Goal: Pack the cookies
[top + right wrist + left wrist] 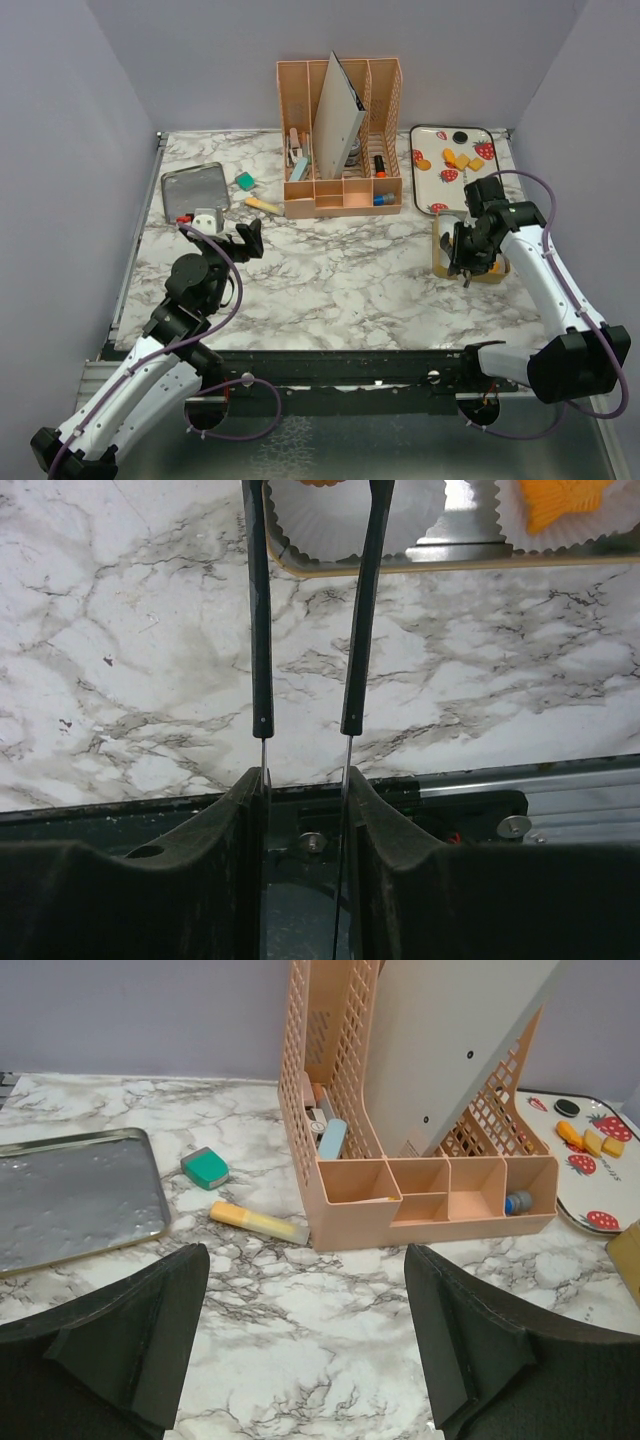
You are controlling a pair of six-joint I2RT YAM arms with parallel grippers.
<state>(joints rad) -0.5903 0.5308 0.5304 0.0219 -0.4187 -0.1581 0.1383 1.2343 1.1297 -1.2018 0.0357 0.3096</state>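
Observation:
Several orange-yellow cookies (pixel 460 160) lie on the strawberry-print tray (pixel 432 140) at the back right, and they show as cookies (pixel 598 1142) at the right edge of the left wrist view. My right gripper (pixel 468 262) hangs over a tan box (pixel 440 250) just in front of that tray. That right gripper (pixel 305 780) is shut on black tongs (pixel 258 630). The tong arms reach to a white paper cup (pixel 330 535) in the box, their tips cut off by the frame. Another cup holds a cookie (pixel 562 502). My left gripper (pixel 248 238) (pixel 305 1260) hovers open over bare marble.
A peach desk organizer (pixel 340 120) stands at the back centre. A metal tray (pixel 195 188) lies at the back left, with a green eraser (pixel 245 181) and a yellow highlighter (pixel 263 205) between the two.

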